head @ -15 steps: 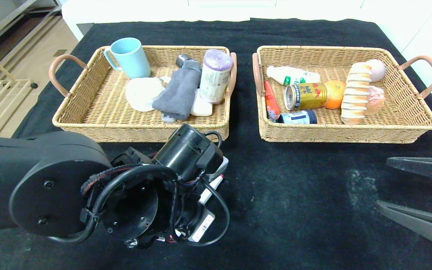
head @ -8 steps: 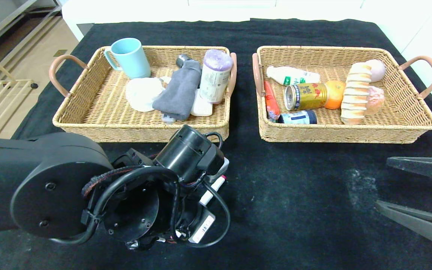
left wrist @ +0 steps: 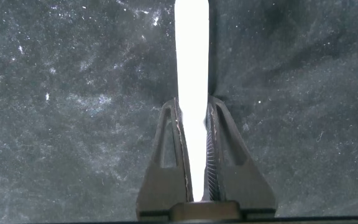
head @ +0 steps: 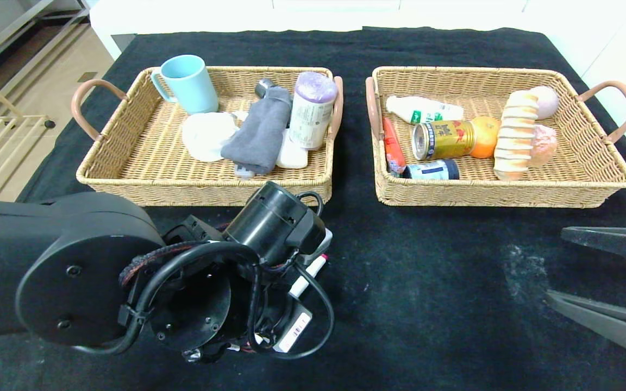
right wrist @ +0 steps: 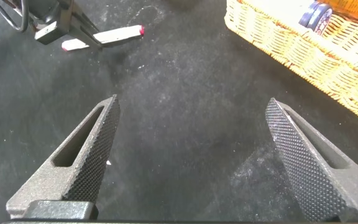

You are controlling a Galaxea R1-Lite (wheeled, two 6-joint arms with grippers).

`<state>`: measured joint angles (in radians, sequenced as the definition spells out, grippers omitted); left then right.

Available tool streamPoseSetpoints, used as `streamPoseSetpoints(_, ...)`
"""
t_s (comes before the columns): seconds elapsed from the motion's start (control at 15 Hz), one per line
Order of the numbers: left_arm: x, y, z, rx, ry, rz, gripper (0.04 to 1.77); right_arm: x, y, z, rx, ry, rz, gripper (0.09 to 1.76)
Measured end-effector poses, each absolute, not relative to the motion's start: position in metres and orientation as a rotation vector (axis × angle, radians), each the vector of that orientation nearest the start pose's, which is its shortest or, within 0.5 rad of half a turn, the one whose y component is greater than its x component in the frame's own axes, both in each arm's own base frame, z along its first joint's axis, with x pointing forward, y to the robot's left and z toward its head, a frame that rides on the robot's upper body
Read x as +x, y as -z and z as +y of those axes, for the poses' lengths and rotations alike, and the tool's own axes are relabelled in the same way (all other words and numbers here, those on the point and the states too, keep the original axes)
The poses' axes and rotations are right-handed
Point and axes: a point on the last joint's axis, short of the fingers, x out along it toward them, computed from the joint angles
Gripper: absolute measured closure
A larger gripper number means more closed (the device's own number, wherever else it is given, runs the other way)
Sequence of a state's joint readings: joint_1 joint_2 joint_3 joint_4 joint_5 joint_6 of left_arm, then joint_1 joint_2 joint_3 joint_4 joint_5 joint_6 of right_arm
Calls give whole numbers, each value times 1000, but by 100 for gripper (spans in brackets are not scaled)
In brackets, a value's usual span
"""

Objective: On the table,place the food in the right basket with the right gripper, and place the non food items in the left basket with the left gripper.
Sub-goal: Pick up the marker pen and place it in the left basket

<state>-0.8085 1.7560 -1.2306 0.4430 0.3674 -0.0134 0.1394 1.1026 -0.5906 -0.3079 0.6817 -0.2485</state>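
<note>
My left gripper (left wrist: 192,102) points down at the black cloth in front of the left basket (head: 204,187) and is shut on a white marker pen (left wrist: 191,50) with a red cap. In the head view the pen (head: 308,270) sticks out from under the left wrist. The right wrist view shows the pen (right wrist: 114,35) lying low over the cloth, with the left gripper (right wrist: 79,28) on it. My right gripper (head: 555,266) is open and empty over the cloth at the near right, also seen in its own view (right wrist: 191,106). The right basket (head: 487,195) holds food.
The left basket holds a blue mug (head: 188,82), a grey cloth (head: 258,133), a white cloth (head: 207,134) and a purple-topped roll (head: 312,108). The right basket holds cans (head: 443,139), a bottle (head: 421,110), an orange (head: 486,136) and bread (head: 517,134).
</note>
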Motion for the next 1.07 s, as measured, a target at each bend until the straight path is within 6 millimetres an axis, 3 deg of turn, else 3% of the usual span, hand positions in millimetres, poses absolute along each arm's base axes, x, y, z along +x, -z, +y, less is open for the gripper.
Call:
streamPoseSetpoints(0.47, 208, -194, -211, 530, 407, 807, 156, 146, -228, 35, -177, -838, 100, 14)
streamPoseSetpoints(1.07, 194, -220, -197, 457, 412, 724, 156, 146, -228, 35, -177, -838, 100, 14)
